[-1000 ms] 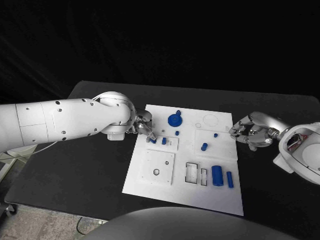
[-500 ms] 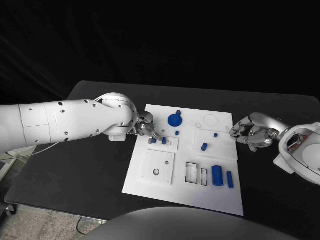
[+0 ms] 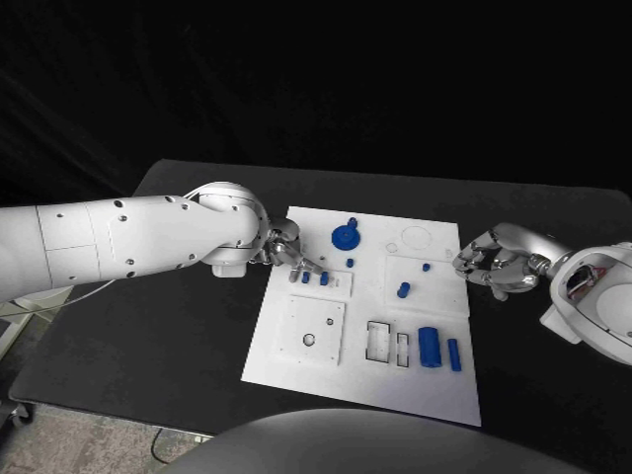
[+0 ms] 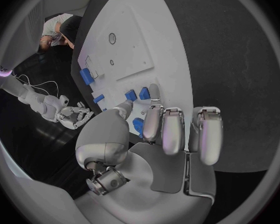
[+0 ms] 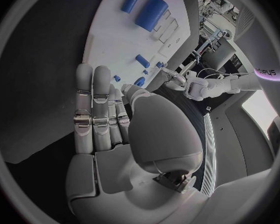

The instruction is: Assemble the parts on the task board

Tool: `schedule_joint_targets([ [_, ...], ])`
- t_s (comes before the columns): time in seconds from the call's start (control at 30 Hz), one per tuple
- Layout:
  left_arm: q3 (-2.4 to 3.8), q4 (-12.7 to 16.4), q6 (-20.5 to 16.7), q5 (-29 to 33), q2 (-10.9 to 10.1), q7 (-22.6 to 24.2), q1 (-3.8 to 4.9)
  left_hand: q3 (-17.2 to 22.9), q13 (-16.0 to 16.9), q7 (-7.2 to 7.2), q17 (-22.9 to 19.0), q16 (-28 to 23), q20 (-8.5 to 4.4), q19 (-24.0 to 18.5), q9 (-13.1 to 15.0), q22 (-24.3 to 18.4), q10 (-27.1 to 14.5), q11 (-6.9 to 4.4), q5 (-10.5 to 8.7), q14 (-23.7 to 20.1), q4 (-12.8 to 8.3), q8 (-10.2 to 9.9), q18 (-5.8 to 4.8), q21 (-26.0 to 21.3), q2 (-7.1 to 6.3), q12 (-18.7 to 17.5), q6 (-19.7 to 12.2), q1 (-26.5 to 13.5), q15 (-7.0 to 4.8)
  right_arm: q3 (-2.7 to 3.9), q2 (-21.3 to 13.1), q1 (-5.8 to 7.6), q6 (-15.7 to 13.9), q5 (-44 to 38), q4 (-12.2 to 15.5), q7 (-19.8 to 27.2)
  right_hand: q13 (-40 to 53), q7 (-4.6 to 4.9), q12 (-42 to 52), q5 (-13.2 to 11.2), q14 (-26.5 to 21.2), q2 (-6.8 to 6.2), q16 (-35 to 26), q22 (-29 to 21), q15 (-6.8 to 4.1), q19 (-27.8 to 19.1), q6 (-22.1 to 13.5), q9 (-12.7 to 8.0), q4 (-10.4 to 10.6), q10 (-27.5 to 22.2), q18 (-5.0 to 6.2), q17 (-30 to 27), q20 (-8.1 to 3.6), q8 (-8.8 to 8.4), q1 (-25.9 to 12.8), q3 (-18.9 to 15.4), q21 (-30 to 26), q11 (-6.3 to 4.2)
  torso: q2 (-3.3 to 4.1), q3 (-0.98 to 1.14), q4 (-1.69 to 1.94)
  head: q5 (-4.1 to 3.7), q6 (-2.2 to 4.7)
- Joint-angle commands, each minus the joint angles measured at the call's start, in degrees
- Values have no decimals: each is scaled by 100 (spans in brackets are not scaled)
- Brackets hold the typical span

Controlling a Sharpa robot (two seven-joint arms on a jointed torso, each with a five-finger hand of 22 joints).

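Left hand (image 3: 280, 252) is at the task board's (image 3: 323, 370) left edge, near its far corner. Its fingers (image 4: 154, 122) are bent down over small blue parts (image 3: 315, 278); whether a part is pinched or only touched cannot be told. Risk: a tilted part jams at its slot, or a fingertip knocks over a neighbouring part. Right hand (image 3: 492, 262) sits just off the board's right edge, fingers loosely apart, holding nothing. Risk: drifting inward onto nearby blue pegs (image 3: 403, 289).

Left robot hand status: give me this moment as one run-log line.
left robot hand: fingertips at small blue parts, hold unclear | right robot hand: curled, empty, beside white task board
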Motion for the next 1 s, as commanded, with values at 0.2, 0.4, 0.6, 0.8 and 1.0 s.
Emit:
schedule_joint_targets([
  [0.2, 3, 176, -225, -49, -126, 120, 12, -565, 767, -19, 1300, 9, 13, 605, 641, 1510, 7, -22, 9, 486, 353, 509, -86, 13, 114, -20, -163, 201, 8, 1, 8, -5, 57, -4, -16, -44, -5, 5, -20, 20, -35, 18, 35, 9, 9, -49, 25, 7, -8, 3, 43, 5, -2, 21, 41, 29, -18, 38, 1, -2, -3, -15, 1],
  [0.4, 6, 371, -566, -56, -234, 296, 280, -1044, 586, 77, 1228, -265, 75, 605, 1029, 1510, -263, 68, 8, 404, 421, 732, -86, 13, -4, -393, -689, 682, 85, 1, 10, -5, -39, -6, -29, 9, -31, 7, -35, 28, -42, 14, 39, 15, 12, -53, 17, 7, 2, 5, 43, 6, 1, 18, 24, 24, -20, 42, 3, -2, 1, -22, 1],
  [0.6, 8, 367, -1109, -831, -238, 1354, 695, -1428, -1111, 328, 1080, -800, 248, 290, 1066, 1350, -2555, 290, 226, 94, 405, 623, 30, -517, -184, -3582, -1625, 1694, 306, 1, -14, -5, -330, -35, -21, 209, -153, -20, -44, -27, 25, -97, 89, 56, -10, -12, -19, 7, 167, 118, 60, 19, -3, 5, -221, -116, -2, 8, -3, 2, -2, -21, 1],
  [0.8, 4, 258, -2004, -2115, -97, 2708, 726, -1523, -2088, 167, 839, -1436, 383, -6, 56, 1232, -3339, 277, 641, -331, 421, 183, 116, -921, -123, -4688, -1736, 2905, 356, 1, -35, -4, -625, -53, 20, 412, -210, -39, -20, -95, 98, -124, 109, 78, -40, 41, -20, 8, 239, 216, 66, 26, -20, 5, -301, -171, 17, -20, 14, -4, -4, -50, 1],
  [1.0, 2, 126, -2661, -3801, 131, 3359, 402, -743, -3306, -194, 592, -1757, 415, -54, -1235, 1210, -3598, -38, 17, -477, 442, -444, 130, -999, -131, -5663, -1442, 3932, 143, 1, -35, -4, -727, -58, 32, 512, -217, -43, -16, -98, 107, -122, 111, 81, -44, 48, -17, 9, 238, 231, 67, 27, -23, 6, -295, -170, 19, -24, 0, -2, 0, -35, 1],
])
